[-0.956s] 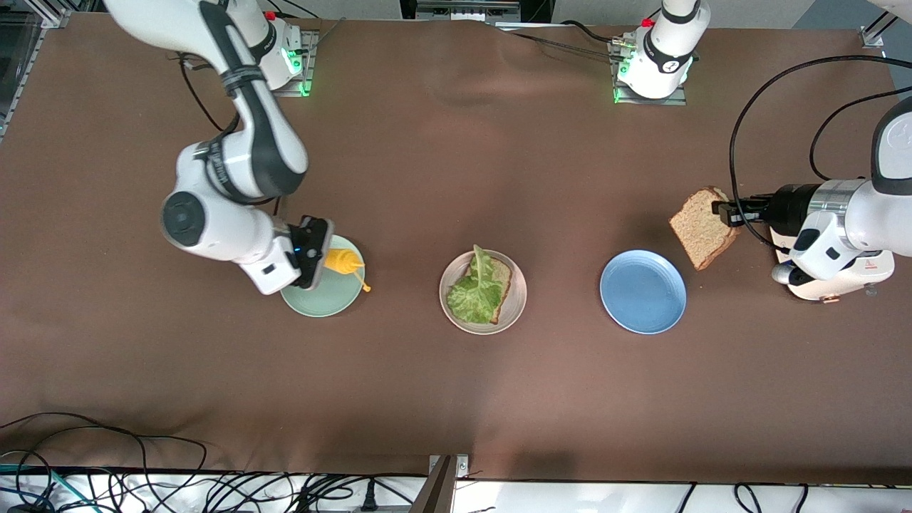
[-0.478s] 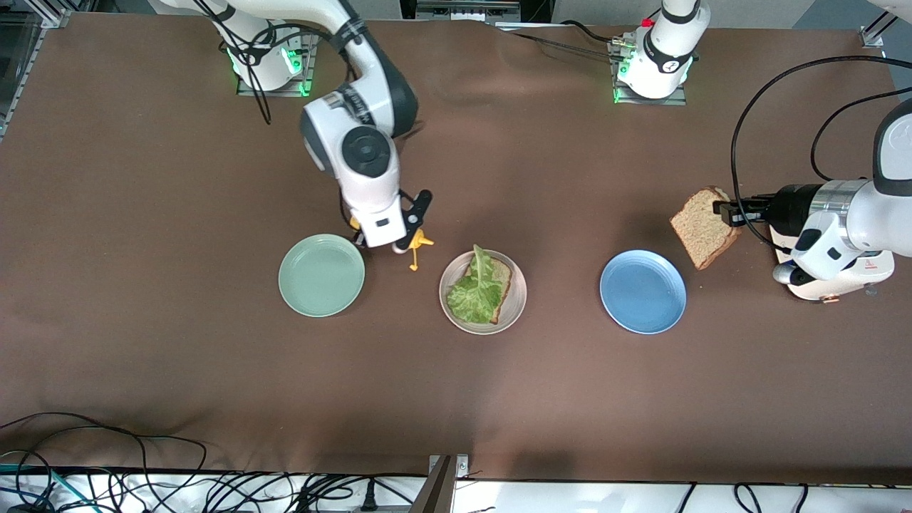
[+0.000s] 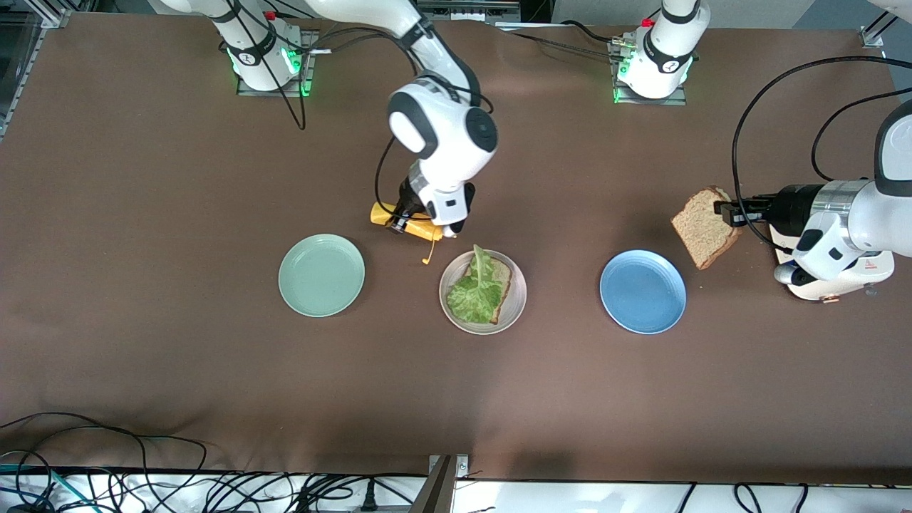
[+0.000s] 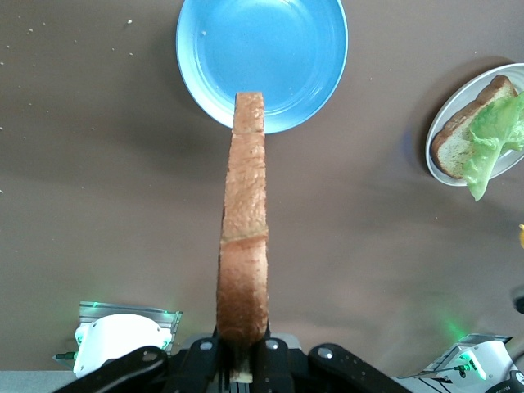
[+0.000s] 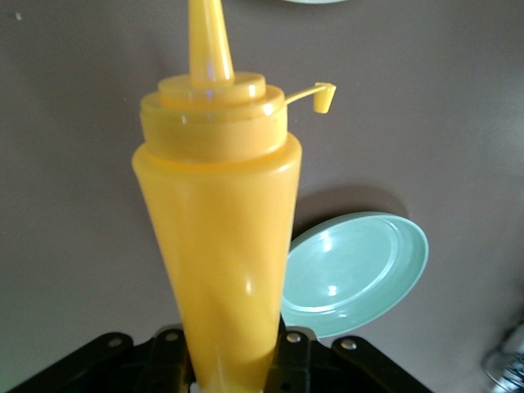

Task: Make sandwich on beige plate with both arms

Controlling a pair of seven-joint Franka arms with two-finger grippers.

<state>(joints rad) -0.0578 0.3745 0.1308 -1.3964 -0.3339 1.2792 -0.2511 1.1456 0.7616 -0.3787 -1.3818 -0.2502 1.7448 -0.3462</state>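
Observation:
The beige plate (image 3: 518, 308) holds one brown bread slice (image 3: 502, 275) with a green lettuce leaf (image 3: 473, 293) on top. My right gripper (image 3: 407, 221) is shut on a yellow squeeze bottle (image 3: 380, 213). It holds the bottle tilted over the table beside the beige plate, nozzle toward the plate. The right wrist view shows the bottle (image 5: 217, 246) between the jaws. My left gripper (image 3: 727, 212) is shut on a second bread slice (image 3: 702, 226), held on edge over the table beside the blue plate (image 3: 643, 291). The left wrist view shows this slice (image 4: 243, 237) edge-on.
A mint-green plate (image 3: 321, 275) lies bare toward the right arm's end, also in the right wrist view (image 5: 356, 274). The blue plate (image 4: 262, 61) is bare. The beige plate (image 4: 442, 160) shows in the left wrist view. Cables run along the table's front edge.
My right arm has carried the yellow bottle from over the mint-green plate to beside the beige plate, turning it. The left arm and its bread slice have not moved.

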